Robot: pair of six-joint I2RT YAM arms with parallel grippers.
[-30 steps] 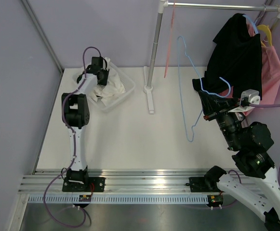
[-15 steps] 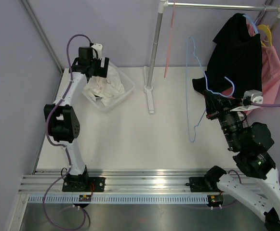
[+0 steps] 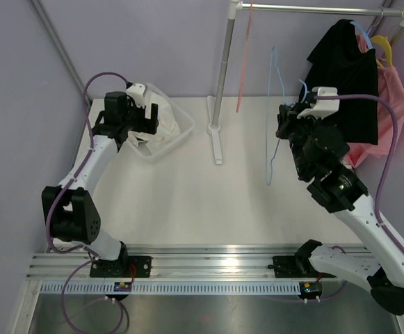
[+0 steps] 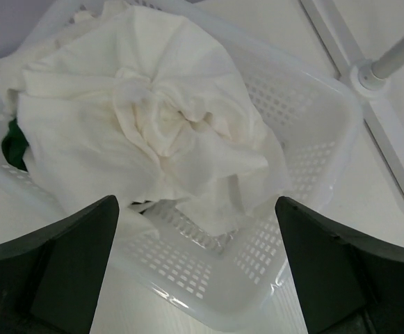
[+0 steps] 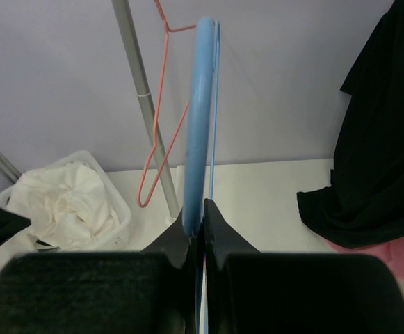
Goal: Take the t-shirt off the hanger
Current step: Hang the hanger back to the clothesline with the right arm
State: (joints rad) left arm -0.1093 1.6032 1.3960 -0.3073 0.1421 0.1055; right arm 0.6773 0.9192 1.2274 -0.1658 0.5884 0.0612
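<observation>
Left wrist: my left pincer [image 4: 195, 209] spread above t-shirt [image 4: 153, 125] in basket [image 4: 313, 104]
Right wrist: right pincer [image 5: 200, 212] pinching bare hanger [image 5: 196, 104]
Progress: removal done, I'd say

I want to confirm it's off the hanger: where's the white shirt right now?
The shirt lies crumpled in the basket, far left in the top view, under the open left gripper and left of the rack pole.

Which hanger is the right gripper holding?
The bare light-blue hanger, pinched in the right gripper. The red hanger hangs from the rail; the others carry clothes.
</observation>
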